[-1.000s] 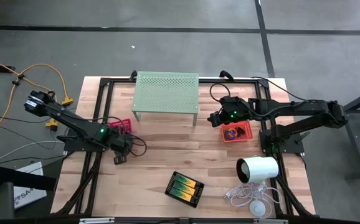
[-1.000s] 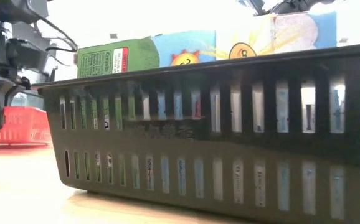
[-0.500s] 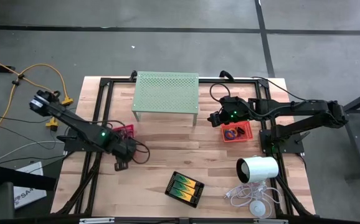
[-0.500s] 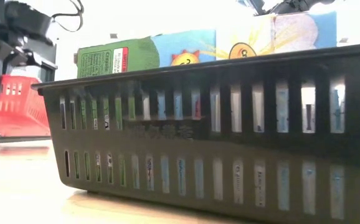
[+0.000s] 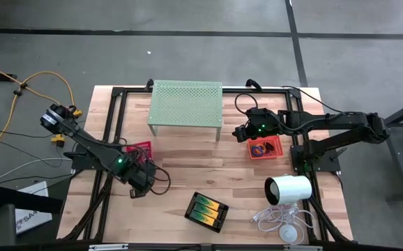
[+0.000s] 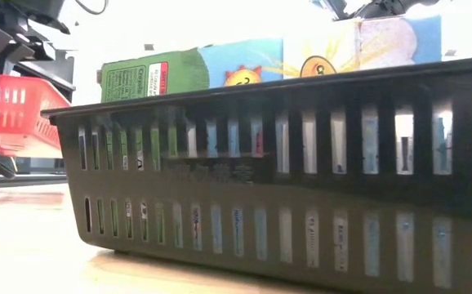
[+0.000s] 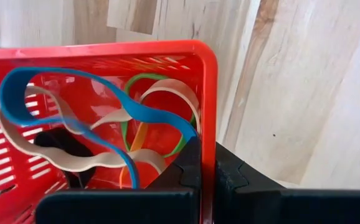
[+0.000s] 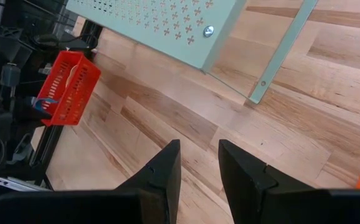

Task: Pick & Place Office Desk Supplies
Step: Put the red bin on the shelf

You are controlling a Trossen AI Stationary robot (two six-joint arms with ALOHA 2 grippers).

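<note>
Left gripper (image 7: 203, 177): clamped on the side wall of the red mesh tray (image 7: 105, 53), one finger inside the wall and one outside; the tray is held tilted off the table (image 5: 187, 167).
Red mesh tray contents: a blue band (image 7: 105, 102), a cream band (image 7: 74, 162), a green loop (image 7: 161, 124) and an orange loop (image 7: 136, 140), tangled together.
Tray position: over the left half of the table, in front of the pale green stand (image 5: 186, 104) and apart from it.
Open room: bare wood lies between the left gripper and the black tray (image 5: 206, 211) near the front edge.
Right gripper (image 8: 198, 165): fingers slightly apart, holding nothing, hovering beside the orange tray (image 5: 265, 148) at the table's right.
Orange tray contents: small dark items, too small to name.
Front right corner: a white cylinder (image 5: 289, 189) with its cable.
</note>
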